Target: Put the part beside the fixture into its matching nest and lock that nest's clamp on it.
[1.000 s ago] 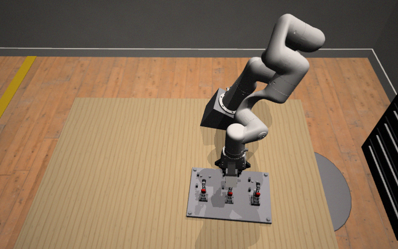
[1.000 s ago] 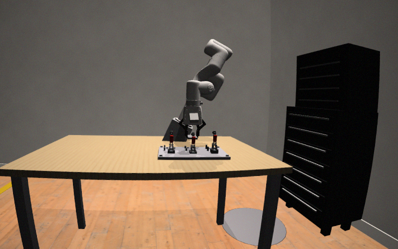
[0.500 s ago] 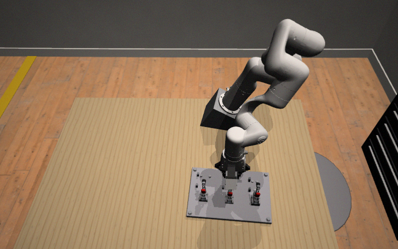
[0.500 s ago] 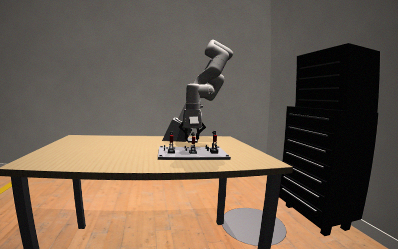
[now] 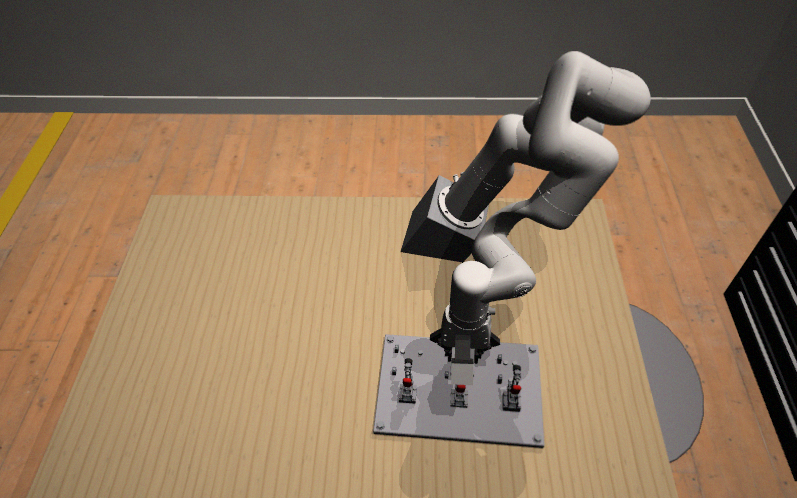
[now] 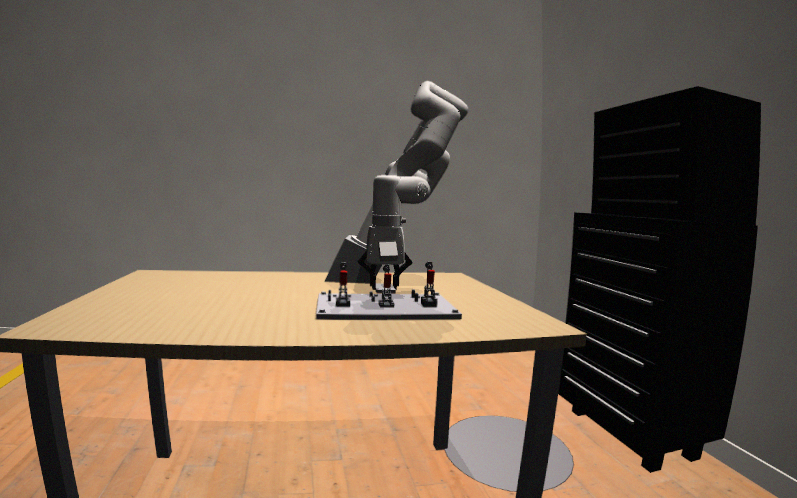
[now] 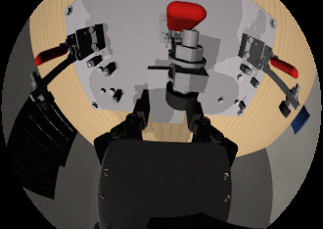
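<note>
The grey fixture plate (image 5: 426, 426) (image 6: 351, 312) (image 7: 130, 12) lies on the table and carries three nests, each with a red-handled clamp. My gripper (image 5: 463, 361) (image 6: 387, 281) (image 7: 168, 98) hangs low over the middle nest, shut on the light grey part (image 5: 463, 373) (image 7: 157, 86). The part lies lengthwise towards the middle clamp (image 5: 460, 392) (image 6: 387, 290) (image 7: 185, 44), whose red handle stands upright just beyond the part's far end. I cannot tell whether the part touches the rest pads or the stop block. The left clamp (image 5: 401, 386) (image 6: 343, 284) and the right clamp (image 5: 508, 392) (image 6: 430, 281) also stand with handles up.
The arm's dark base block (image 5: 435, 231) stands on the table behind the fixture. A small blue patch (image 7: 299, 120) shows beyond the table's edge at the right rim of the wrist view. A black drawer cabinet (image 6: 667, 266) stands to the right of the table.
</note>
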Tool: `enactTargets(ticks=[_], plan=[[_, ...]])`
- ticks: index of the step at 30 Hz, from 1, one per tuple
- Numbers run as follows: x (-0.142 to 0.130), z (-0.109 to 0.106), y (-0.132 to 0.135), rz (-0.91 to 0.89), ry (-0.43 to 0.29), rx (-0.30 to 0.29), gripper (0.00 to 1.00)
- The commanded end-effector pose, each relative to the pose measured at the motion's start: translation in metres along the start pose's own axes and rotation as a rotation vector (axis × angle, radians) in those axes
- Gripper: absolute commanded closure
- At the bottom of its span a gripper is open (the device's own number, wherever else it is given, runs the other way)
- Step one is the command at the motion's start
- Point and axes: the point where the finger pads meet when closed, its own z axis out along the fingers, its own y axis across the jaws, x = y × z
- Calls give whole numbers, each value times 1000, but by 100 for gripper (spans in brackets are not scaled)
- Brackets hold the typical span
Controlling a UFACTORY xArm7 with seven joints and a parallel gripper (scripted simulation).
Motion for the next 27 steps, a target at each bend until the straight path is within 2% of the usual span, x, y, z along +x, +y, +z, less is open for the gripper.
enactTargets(ticks=[1, 27], plan=[[2, 4, 0, 0, 4, -1, 100], [2, 10, 0, 0, 4, -1, 100]])
